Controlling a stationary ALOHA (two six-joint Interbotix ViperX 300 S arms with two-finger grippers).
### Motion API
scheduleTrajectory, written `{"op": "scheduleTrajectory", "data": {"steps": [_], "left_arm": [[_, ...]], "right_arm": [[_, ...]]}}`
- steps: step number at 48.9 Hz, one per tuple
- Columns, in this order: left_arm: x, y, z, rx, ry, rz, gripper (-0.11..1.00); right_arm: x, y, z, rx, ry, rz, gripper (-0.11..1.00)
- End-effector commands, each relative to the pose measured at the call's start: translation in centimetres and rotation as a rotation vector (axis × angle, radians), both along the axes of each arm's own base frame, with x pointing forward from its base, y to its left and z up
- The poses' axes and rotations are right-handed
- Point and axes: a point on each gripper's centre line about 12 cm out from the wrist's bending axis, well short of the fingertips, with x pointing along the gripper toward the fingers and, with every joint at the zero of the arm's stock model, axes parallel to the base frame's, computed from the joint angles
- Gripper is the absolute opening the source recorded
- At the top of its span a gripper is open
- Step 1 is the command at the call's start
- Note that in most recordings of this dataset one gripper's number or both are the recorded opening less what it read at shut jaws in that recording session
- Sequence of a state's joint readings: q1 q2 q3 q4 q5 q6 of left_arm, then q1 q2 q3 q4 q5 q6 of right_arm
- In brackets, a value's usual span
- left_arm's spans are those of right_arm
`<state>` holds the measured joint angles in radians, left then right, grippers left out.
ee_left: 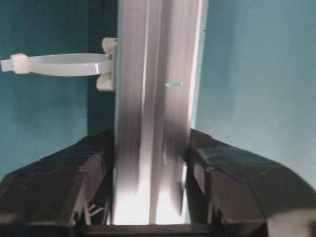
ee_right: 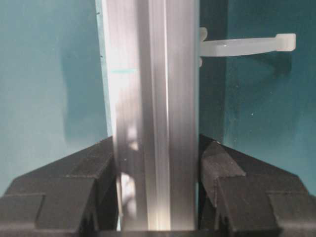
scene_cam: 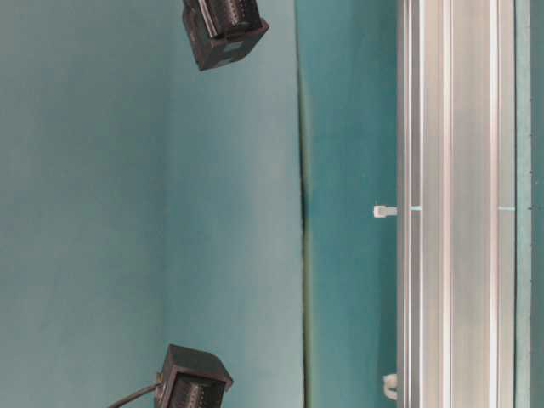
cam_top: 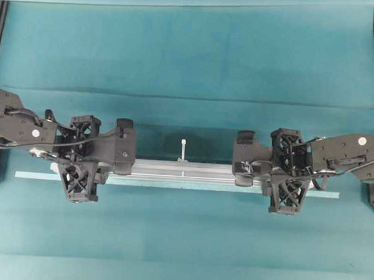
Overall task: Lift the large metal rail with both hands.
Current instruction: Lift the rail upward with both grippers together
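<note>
- Across the middle of the teal table cloth [cam_top: 191, 53], the large metal rail [cam_top: 184, 169] runs left to right in the overhead view, its grooved silver face upward.
- Along the rail's near side lies a thin pale tape strip [cam_top: 330, 194], whose ends reach past the rail on both sides.
- One white cable tie [cam_top: 183, 150] sticks out from the rail's far side near its middle; the table-level view shows it [scene_cam: 384, 211] and part of another [scene_cam: 390, 387] further along.
- The left gripper [cam_top: 123, 164] holds the rail near its left end; in the left wrist view the black fingers [ee_left: 74, 182] press against both sides of the bar [ee_left: 153, 118], closed on it.
- The right gripper [cam_top: 244, 170] holds the rail near its right end; in the right wrist view its fingers [ee_right: 232, 182] clamp both sides of the bar [ee_right: 150, 118].
- A dark shadow lies on the cloth beyond the rail between the grippers, so the rail is probably raised off the cloth, though no view shows a clear gap.
</note>
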<state>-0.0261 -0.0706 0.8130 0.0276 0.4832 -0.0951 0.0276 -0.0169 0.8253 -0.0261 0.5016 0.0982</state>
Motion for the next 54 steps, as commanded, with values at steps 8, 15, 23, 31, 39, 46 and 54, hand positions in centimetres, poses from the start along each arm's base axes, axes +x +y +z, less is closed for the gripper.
{"op": "scheduleTrajectory", "data": {"steps": [8,15,23,31,39,46,54], "left_arm": [[0.4,-0.3,0.4,-0.002,-0.020,-0.012,0.37],[0.5,-0.3,0.5,-0.002,-0.020,-0.010,0.37],[0.7,0.1,1.6,-0.003,-0.044,0.003,0.37],[0.6,0.5,3.9,-0.005,-0.020,0.029,0.37],[0.1,0.9,7.3,0.003,-0.011,0.029,0.37],[-0.6,0.9,10.5,0.003,-0.025,0.032,0.37],[-1.5,0.9,14.5,0.003,-0.045,0.038,0.37]], "right_arm": [[0.3,-0.1,-0.1,0.003,-0.005,-0.013,0.39],[0.2,-0.1,0.0,0.002,0.000,-0.010,0.39],[0.4,-0.1,0.9,0.011,-0.003,-0.021,0.39],[1.0,-0.2,3.7,0.014,-0.024,-0.032,0.39],[1.2,-0.8,7.2,0.015,-0.037,-0.053,0.39],[1.3,-1.1,11.0,0.017,-0.038,-0.067,0.39],[0.8,-1.1,14.7,0.029,-0.023,-0.073,0.39]]}}
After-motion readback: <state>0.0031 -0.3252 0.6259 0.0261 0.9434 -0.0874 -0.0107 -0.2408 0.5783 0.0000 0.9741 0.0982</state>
